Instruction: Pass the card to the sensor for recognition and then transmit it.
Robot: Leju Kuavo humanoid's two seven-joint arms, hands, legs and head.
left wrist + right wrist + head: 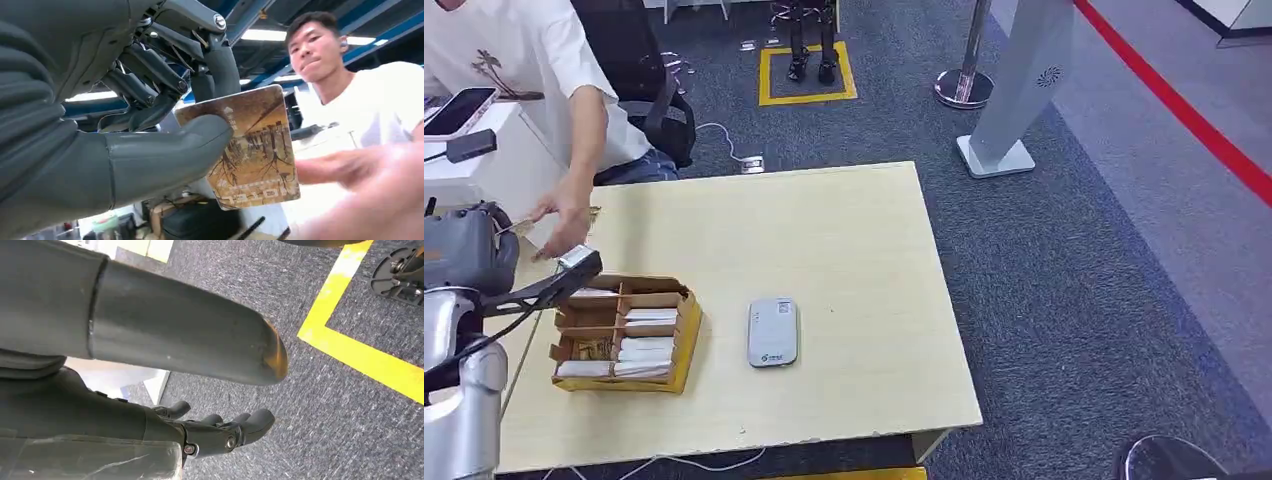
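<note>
Left hand (150, 130) pinching brown patterned card (255, 150) between thumb and fingers, raised at table's (844, 240) left edge, person's hand (564, 215) reaching toward card, cardboard box (624, 335) and grey sensor (772, 332) on table, right hand (220, 432) hanging empty, fingers loosely apart, over grey carpet (310, 410).

Floor: dark grey carpet (1044, 260), lighter grey-purple at the far right. A yellow square outline (808, 72) is marked on it beyond the table (864, 260), which has a pale wood top. A red line (1184, 110) crosses the far right. A white angled stand (1024, 90) sits beside a chrome post base (964, 88). A black office chair (659, 110) stands near the table's far left corner. Overhead strip lighting (265, 35) is on.
</note>
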